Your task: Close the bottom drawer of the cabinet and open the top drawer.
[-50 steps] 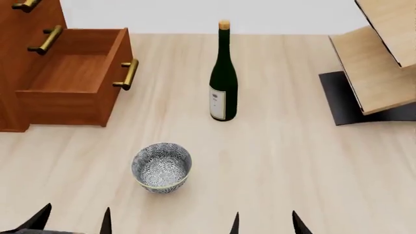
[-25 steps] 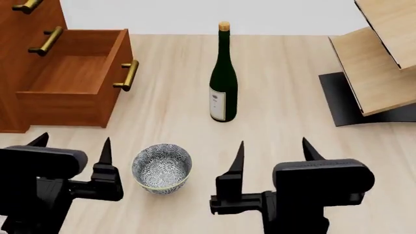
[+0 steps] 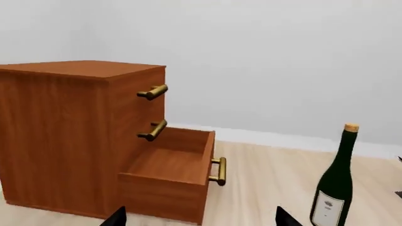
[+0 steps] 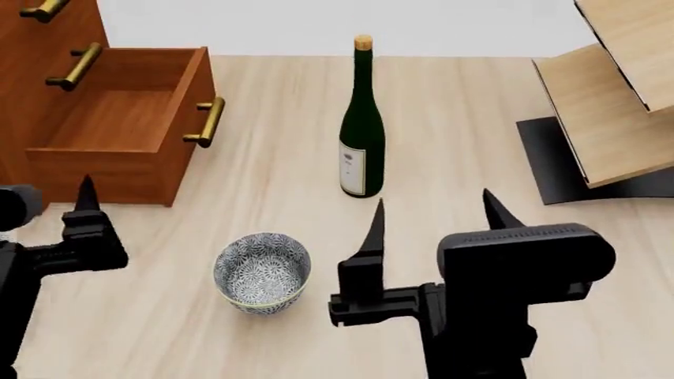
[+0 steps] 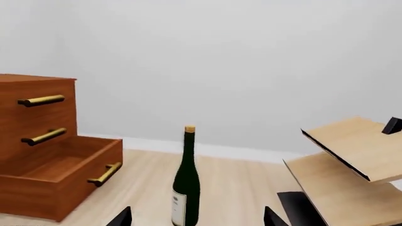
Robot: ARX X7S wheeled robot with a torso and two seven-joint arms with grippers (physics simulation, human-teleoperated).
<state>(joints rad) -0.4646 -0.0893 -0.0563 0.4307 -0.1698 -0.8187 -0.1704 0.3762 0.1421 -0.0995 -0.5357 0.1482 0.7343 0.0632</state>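
The reddish-brown cabinet [image 4: 27,95] stands at the far left of the table. Its bottom drawer [image 4: 116,126] is pulled out, empty, with its brass handle [image 4: 205,121] facing right. The top drawer [image 4: 43,9] is shut; only its handle shows at the head view's top edge. The left wrist view shows the cabinet [image 3: 56,136], top drawer handle [image 3: 152,92] and open bottom drawer [image 3: 169,174]. The right wrist view shows the top drawer [image 5: 41,100] and bottom drawer [image 5: 63,183]. My left gripper [image 4: 47,207] [image 3: 201,219] is open, in front of the open drawer. My right gripper [image 4: 434,207] [image 5: 196,217] is open, in front of the bottle.
A green wine bottle [image 4: 362,126] stands mid-table, right of the drawer handle. A patterned bowl [image 4: 261,271] sits between my grippers. A pale wooden rack [image 4: 611,103] on a black base [image 4: 558,158] stands at the right.
Both grippers rose from the head view's bottom edge into full view. The left one then swung left toward the cabinet side. The drawers, bottle and bowl have not moved.
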